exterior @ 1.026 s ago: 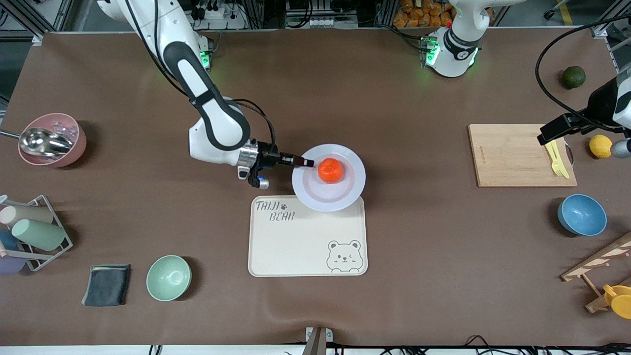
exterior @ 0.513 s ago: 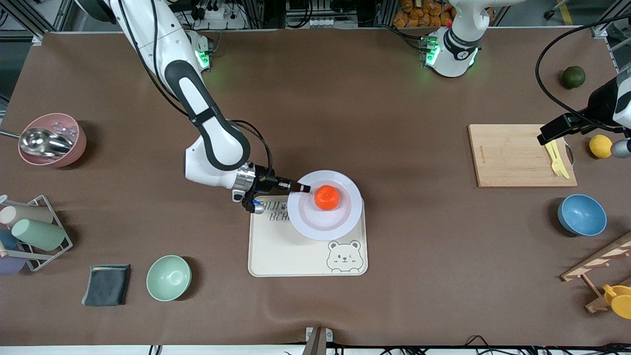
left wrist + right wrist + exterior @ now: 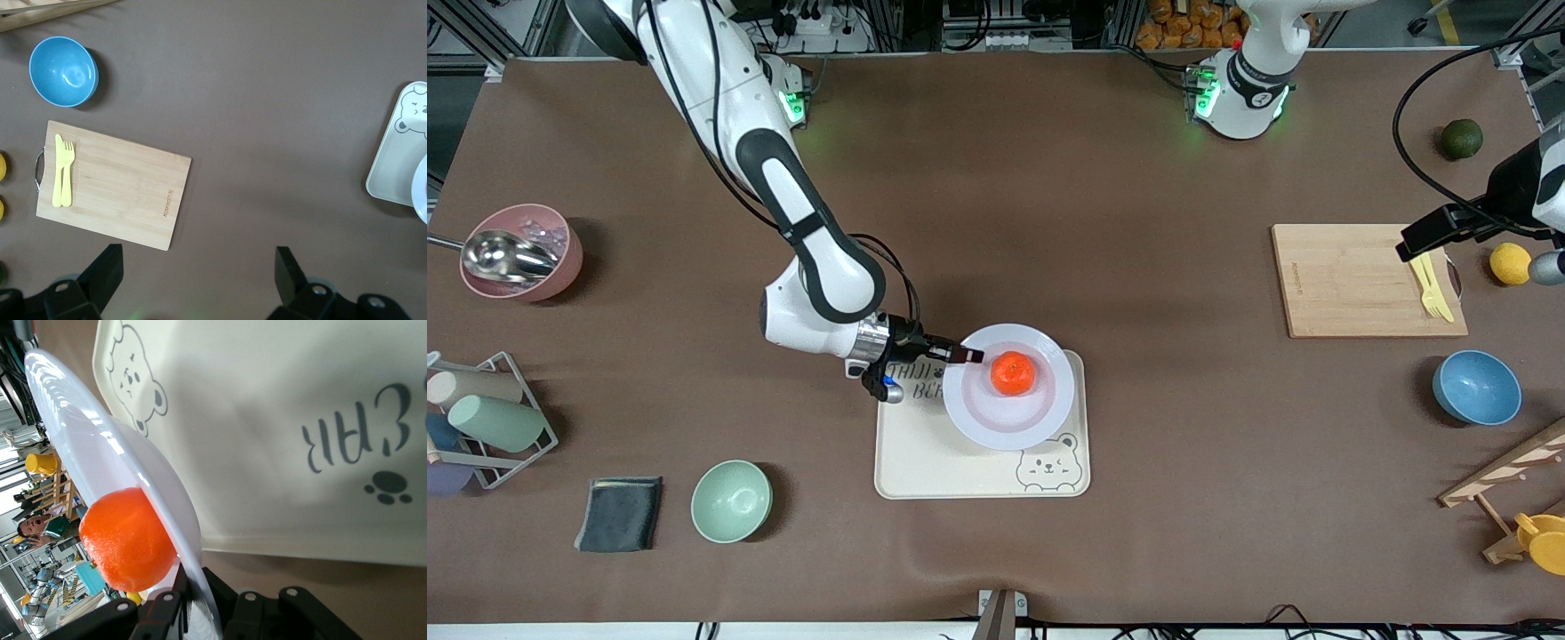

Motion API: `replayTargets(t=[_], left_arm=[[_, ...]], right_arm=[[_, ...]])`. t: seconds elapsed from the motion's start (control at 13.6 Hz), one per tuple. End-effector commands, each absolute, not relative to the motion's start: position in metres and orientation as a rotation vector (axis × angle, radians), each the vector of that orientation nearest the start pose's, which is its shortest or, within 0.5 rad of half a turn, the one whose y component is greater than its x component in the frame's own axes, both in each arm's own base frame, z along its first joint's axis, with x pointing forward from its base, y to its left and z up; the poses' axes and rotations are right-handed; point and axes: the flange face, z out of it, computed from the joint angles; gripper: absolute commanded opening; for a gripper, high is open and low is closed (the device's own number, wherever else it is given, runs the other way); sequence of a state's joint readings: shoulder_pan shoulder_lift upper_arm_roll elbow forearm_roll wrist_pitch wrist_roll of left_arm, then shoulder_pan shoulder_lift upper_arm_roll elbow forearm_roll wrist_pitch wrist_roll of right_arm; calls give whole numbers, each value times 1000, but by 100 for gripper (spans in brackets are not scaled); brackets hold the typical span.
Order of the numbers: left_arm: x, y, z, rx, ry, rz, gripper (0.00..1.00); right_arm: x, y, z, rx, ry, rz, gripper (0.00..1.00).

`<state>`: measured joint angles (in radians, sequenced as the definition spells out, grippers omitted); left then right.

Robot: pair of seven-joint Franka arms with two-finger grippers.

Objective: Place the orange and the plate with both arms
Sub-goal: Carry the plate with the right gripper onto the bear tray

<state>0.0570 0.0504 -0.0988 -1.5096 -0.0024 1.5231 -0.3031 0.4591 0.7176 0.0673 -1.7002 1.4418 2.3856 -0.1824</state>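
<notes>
The orange (image 3: 1013,373) sits in the well of the pale plate (image 3: 971,418). My right gripper (image 3: 967,356) is shut on the plate's rim at the side toward the right arm's end and holds the plate over the cream bear-print tray (image 3: 925,462). In the right wrist view the plate (image 3: 143,470) is pinched between the jaws, the orange (image 3: 125,547) rests on it, and the tray (image 3: 280,407) lies below. My left gripper (image 3: 197,270) is open and empty, up over bare table near the wooden cutting board (image 3: 1352,280), at the left arm's end.
A yellow fork and knife (image 3: 1432,283) lie on the cutting board. A blue bowl (image 3: 1476,388), a lemon (image 3: 1509,263) and a dark green fruit (image 3: 1462,139) are at the left arm's end. A green bowl (image 3: 731,500), grey cloth (image 3: 619,513), cup rack (image 3: 485,422) and pink bowl (image 3: 527,252) are at the right arm's end.
My right gripper has carried the plate with the orange toward the front camera, from the tray's far edge to over the tray. The left arm has not moved.
</notes>
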Motion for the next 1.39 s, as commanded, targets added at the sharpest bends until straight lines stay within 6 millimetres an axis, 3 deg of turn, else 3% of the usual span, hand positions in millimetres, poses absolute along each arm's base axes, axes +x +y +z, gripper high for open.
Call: replayTargets(t=[0.0, 0.73, 0.95, 1.25, 1.32], left_arm=[[559, -20, 624, -3135, -395, 71, 100], [559, -20, 623, -3135, -395, 73, 100], [559, -20, 624, -3136, -393, 71, 100], [558, -20, 625, -3136, -393, 71, 100], [558, -18, 626, -3135, -395, 68, 100]], right_arm=[[596, 345, 174, -2126, 521, 250, 0], [617, 335, 138, -2144, 501, 208, 0], [618, 334, 138, -2144, 498, 204, 0], [625, 319, 134, -2174, 460, 153, 0], [625, 318, 133, -2179, 449, 146, 18]])
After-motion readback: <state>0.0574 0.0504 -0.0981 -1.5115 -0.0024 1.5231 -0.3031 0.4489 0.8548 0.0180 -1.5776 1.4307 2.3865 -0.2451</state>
